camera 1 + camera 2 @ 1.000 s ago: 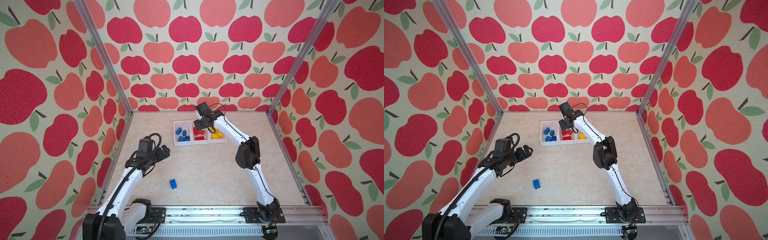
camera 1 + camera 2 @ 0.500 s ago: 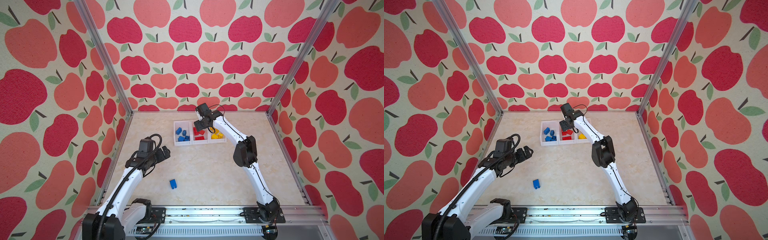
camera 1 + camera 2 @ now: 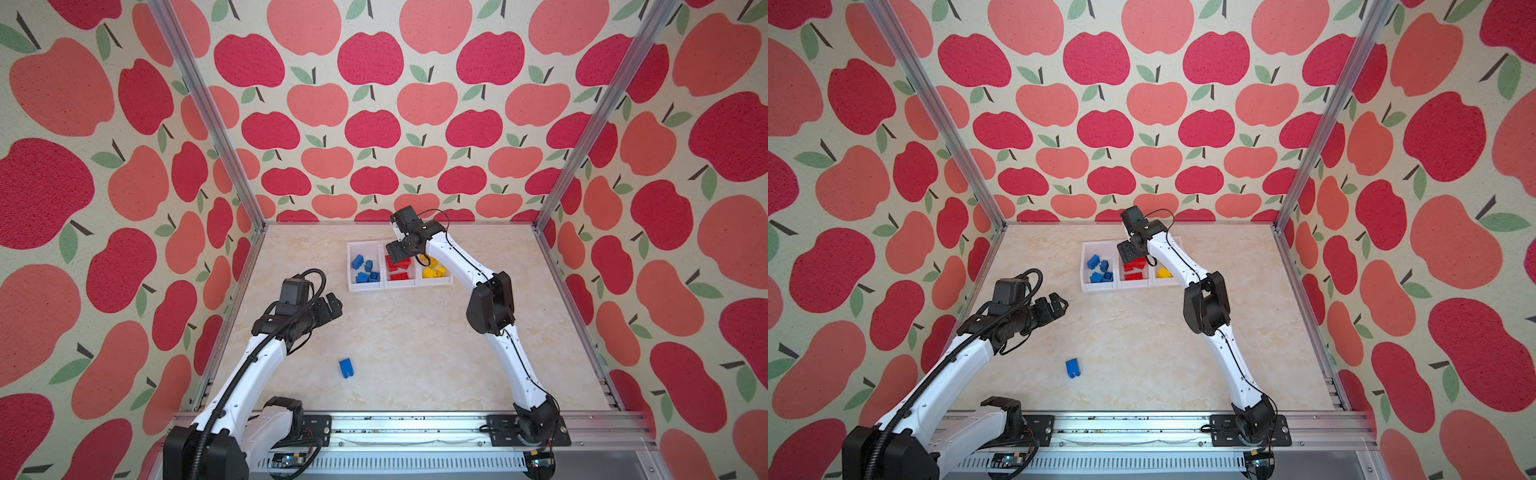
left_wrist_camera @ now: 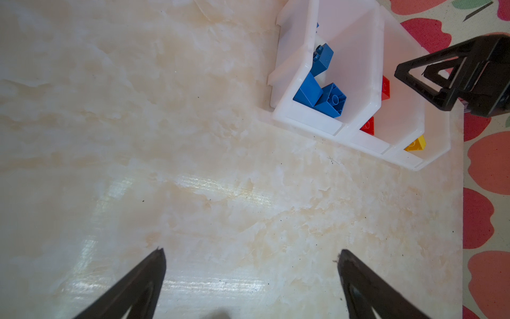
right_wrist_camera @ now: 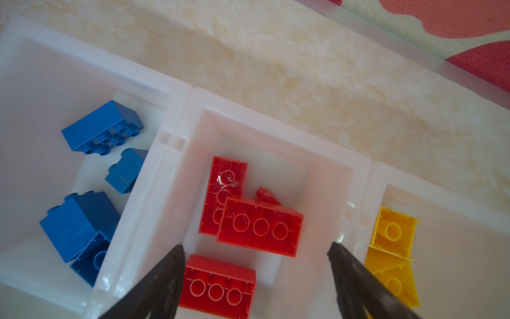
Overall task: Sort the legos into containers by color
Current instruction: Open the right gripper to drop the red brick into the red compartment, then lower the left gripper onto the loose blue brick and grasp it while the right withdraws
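Step in hand: I judge the sort is almost finished. Your right gripper (image 5: 255, 248) is over the middle container (image 5: 276, 121) with nothing between its jaws, so a red drop looks complete.
Containers: the containers (image 3: 365, 286) stand in one row at the far side of the table (image 3: 415, 353). In both top views the blue legos (image 5: 102, 129) are in the left one, the red legos (image 5: 259, 226) in the middle and the yellow legos (image 5: 392, 232) in the right.
What remains: one loose blue lego (image 3: 345, 368) lies alone near the front edge, well apart from the containers.
Right gripper state: spread and holding nothing; the red legos lie free below it.
Right arm pose: the right arm (image 3: 490, 303) is stretched far forward, elbow raised, wrist bent down over the middle container.
Left gripper state: the left gripper (image 4: 251, 252) is spread wide and empty.
Left arm pose: the left arm (image 3: 257, 365) hovers above bare table at the left, its gripper pointing toward the containers. The loose blue lego is outside its wrist view.
Next move: I think you should bring the left gripper down over the loose blue lego, line the jaws with its flat sides and close. Then carry it to the container with the blue legos. Lift the right gripper clear first, so the arms do not meet there.
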